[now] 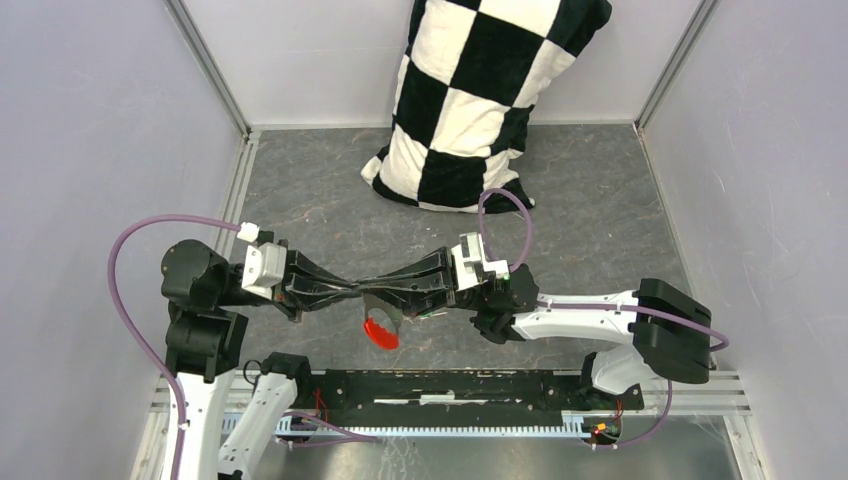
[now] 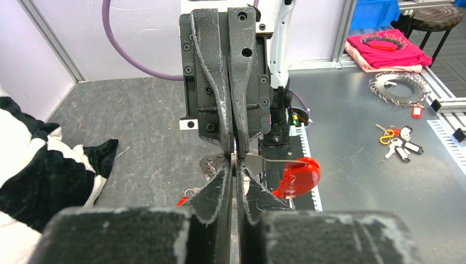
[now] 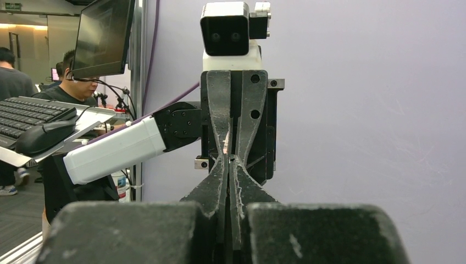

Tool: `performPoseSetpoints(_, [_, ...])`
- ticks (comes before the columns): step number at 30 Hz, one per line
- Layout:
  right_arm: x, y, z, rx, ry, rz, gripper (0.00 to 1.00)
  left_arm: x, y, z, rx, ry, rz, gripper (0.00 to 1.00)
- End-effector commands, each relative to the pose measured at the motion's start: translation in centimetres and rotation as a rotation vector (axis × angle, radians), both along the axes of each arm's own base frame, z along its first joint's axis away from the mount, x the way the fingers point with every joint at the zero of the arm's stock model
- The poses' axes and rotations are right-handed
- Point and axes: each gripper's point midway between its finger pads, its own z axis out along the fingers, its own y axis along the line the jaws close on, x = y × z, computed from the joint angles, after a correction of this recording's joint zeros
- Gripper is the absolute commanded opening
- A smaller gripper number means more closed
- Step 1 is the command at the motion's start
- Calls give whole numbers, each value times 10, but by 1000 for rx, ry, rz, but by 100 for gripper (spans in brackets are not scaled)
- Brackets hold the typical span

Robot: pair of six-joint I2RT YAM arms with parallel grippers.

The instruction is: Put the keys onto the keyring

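My two grippers meet tip to tip above the table's near middle, the left gripper [image 1: 362,290] coming from the left and the right gripper [image 1: 385,288] from the right. In the left wrist view a thin silver ring of the keyring [image 2: 234,160] stands edge-on between both pairs of tips. My left gripper [image 2: 235,171] and right gripper [image 2: 235,149] are both shut on it. The keyring's grey plate [image 2: 213,165] sticks out left, and its red fob [image 2: 299,177] hangs right, below the tips [image 1: 380,332]. A small red-headed key [image 2: 183,201] peeks out beside my left finger.
A black-and-white checkered pillow [image 1: 470,100] leans on the back wall. A black rail [image 1: 450,385] runs along the near edge. Grey walls close both sides. On a metal bench beyond the table lie a bunch of keys [image 2: 398,144] and pink cloth [image 2: 387,49].
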Motion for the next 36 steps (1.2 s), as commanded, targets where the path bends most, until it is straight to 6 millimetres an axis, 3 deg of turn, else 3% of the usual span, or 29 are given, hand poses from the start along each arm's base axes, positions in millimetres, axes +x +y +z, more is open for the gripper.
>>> performPoseSetpoints(1, [-10,-17,30,109,-44,-1,0,-4,0,6,-2,-45,-3,5])
performPoseSetpoints(7, [-11,-17,20,82,-46,-7,1,-2,0,8,-2,-48,2,2])
performPoseSetpoints(9, [-11,-16,16,63,-49,-6,6,-3,0,8,-2,-50,-4,2])
performPoseSetpoints(11, [-11,-16,9,24,-51,-12,17,-4,0,8,2,-71,-9,2])
performPoseSetpoints(13, [-10,-21,3,-17,-60,-33,37,-5,2,4,18,-132,-6,2])
performPoseSetpoints(17, [-10,-34,-2,-109,-141,-85,48,0,5,-10,64,-317,25,2])
performPoseSetpoints(22, [-13,-46,-1,-223,-261,-138,48,4,9,-17,103,-597,46,2])
performPoseSetpoints(29, [-10,-42,-7,-331,-294,-153,43,7,15,-24,185,-1001,61,2])
performPoseSetpoints(36, [-8,-28,-11,-387,-310,-135,42,2,20,-41,282,-1130,1,2])
